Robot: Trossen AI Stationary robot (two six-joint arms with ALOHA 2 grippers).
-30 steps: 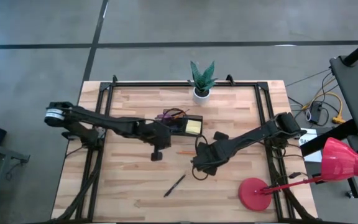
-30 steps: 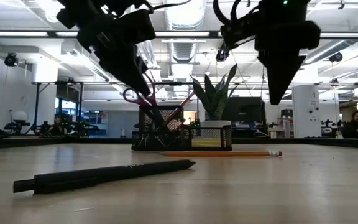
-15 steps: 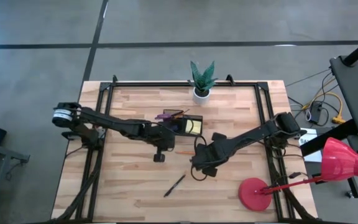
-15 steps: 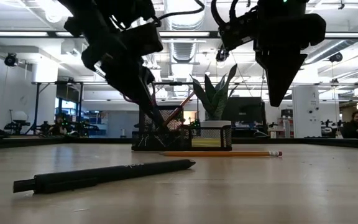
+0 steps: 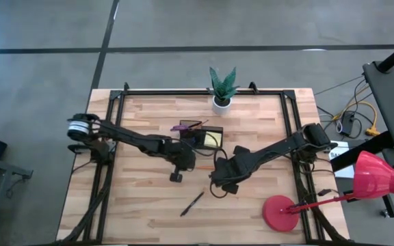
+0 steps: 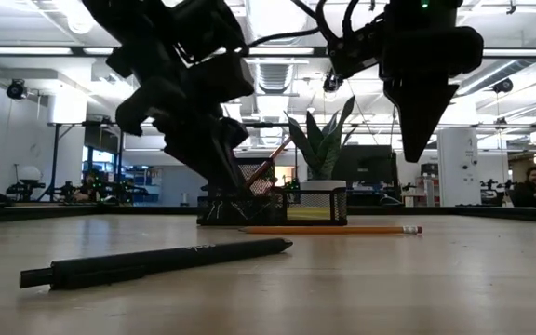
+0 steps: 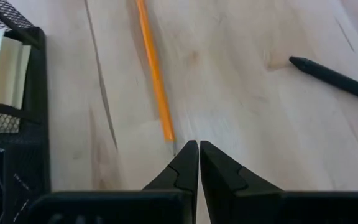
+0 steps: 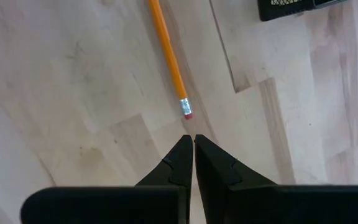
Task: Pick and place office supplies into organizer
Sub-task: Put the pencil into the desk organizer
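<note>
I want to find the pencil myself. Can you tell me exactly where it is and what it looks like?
Start at the black organizer in the middle of the wooden table. On the bare wood just in front of it lies the pencil, between the two arms. It is thin and orange with an eraser end, unlike the black pen lying farther toward the front edge.

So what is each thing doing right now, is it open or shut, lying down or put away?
Left gripper: shut, empty, above the table.
Right gripper: shut, empty, above the table.
Orange pencil: lying flat on the table, beside the organizer.
Black pen: lying flat on the table.
Organizer: upright, scissors and sticky notes inside.
Plant: standing upright.
</note>
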